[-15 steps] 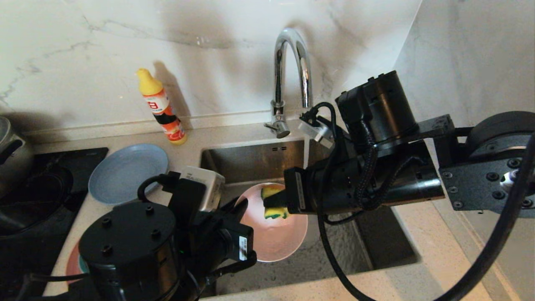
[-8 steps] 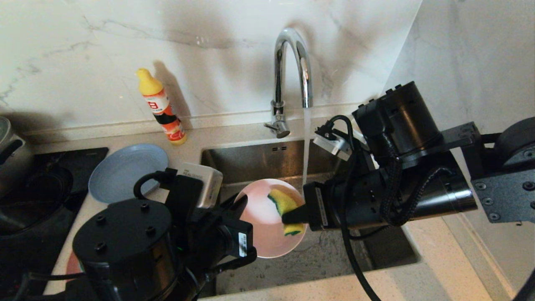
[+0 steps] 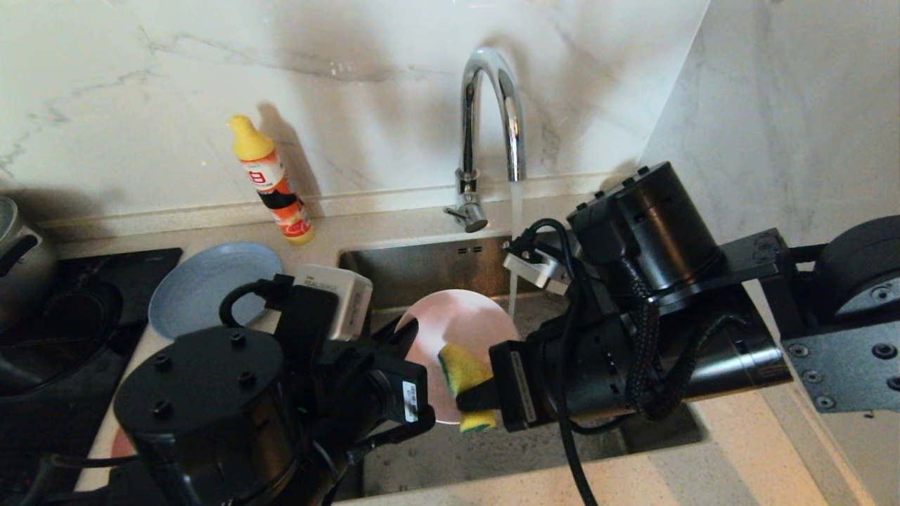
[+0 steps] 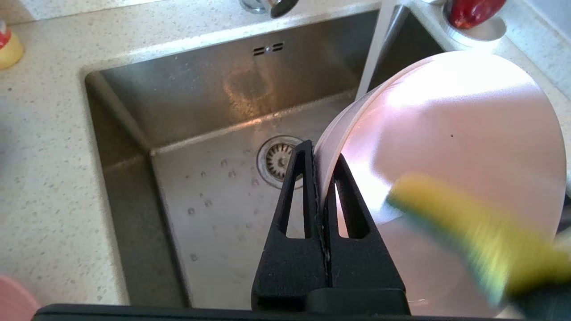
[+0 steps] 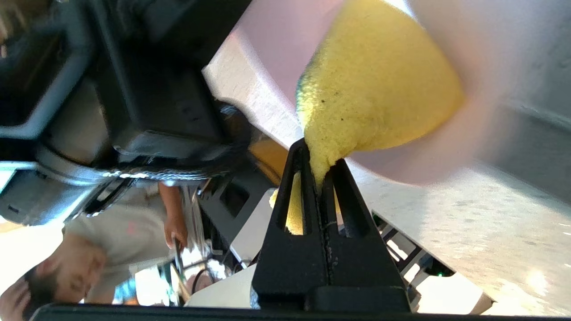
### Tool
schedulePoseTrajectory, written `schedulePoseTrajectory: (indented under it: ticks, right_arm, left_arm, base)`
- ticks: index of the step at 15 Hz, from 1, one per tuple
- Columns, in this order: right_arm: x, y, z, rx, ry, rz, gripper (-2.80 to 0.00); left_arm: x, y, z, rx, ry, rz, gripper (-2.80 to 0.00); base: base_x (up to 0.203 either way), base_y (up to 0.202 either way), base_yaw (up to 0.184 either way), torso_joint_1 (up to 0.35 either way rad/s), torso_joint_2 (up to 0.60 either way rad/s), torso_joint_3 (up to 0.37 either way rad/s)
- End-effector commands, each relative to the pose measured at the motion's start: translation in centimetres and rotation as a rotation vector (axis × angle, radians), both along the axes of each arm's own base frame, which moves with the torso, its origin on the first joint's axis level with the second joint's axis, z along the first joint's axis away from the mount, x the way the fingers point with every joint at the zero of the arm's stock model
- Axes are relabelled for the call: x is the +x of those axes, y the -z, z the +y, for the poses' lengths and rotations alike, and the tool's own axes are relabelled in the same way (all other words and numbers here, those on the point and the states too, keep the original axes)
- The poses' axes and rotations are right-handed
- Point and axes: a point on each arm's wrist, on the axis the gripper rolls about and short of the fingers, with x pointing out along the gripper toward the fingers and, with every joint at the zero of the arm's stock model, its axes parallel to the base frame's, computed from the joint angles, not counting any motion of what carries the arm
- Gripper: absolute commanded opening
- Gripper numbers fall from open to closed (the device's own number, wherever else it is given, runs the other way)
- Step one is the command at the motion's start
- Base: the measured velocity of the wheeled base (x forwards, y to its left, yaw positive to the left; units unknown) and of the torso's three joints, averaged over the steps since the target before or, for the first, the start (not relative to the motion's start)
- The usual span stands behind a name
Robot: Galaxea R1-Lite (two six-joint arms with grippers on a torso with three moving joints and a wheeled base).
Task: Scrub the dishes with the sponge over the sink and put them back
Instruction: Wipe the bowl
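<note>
I saw speckled counter [image 3: 710, 450] and marble wall [image 3: 140, 84] round the sink [image 4: 187, 147] — left gripper [image 4: 319, 160] clamped on the pink bowl [image 4: 455, 133], right gripper [image 5: 317, 162] pinching the sponge [image 5: 379, 89].

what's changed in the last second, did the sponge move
Yes. The right end effector dragged the sponge from the top of the pink bowl down to its near rim. The left end effector stays clamped on the bowl's rim over the sink, water running. Nothing let go.
</note>
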Motion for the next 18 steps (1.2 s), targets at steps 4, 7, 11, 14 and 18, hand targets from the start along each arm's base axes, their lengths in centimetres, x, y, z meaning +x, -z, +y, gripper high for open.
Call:
schedulePoseTrajectory:
  ticks: [4,7,11,14,18]
  right_arm:
    - [-0.9,0.4,2.1,-0.004,-0.061,0.012,-2.80]
    - [-0.9,0.2,2.5,0.005,-0.068,0.006,-2.80]
    - [0.2,0.1,0.5,-0.004,0.000,0.009,-2.80]
    - [1.1,-0.7,-2.0,0.015,0.069,-0.008,-2.80]
    - [1.8,-2.2,-3.4,0.056,0.116,-0.044,-2.80]
  left_arm:
    - [0.2,-0.1,0.0,-0.006,-0.009,-0.005,-2.80]
    - [0.2,-0.1,0.0,-0.006,-0.009,-0.004,-2.80]
    - [0.3,-0.1,-0.1,-0.008,-0.009,-0.006,-2.80]
    - [0.3,-0.1,-0.1,-0.008,-0.009,-0.006,-2.80]
    - [0.2,-0.2,-0.1,-0.009,-0.008,-0.008,-2.80]
  base:
    - [0.000,0.000,0.000,0.000,0.00,0.000]
    - [0.000,0.000,0.000,0.000,0.00,0.000]
    - [0.000,0.000,0.000,0.000,0.00,0.000]
    - [0.000,0.000,0.000,0.000,0.00,0.000]
    - [0.000,0.000,0.000,0.000,0.00,0.000]
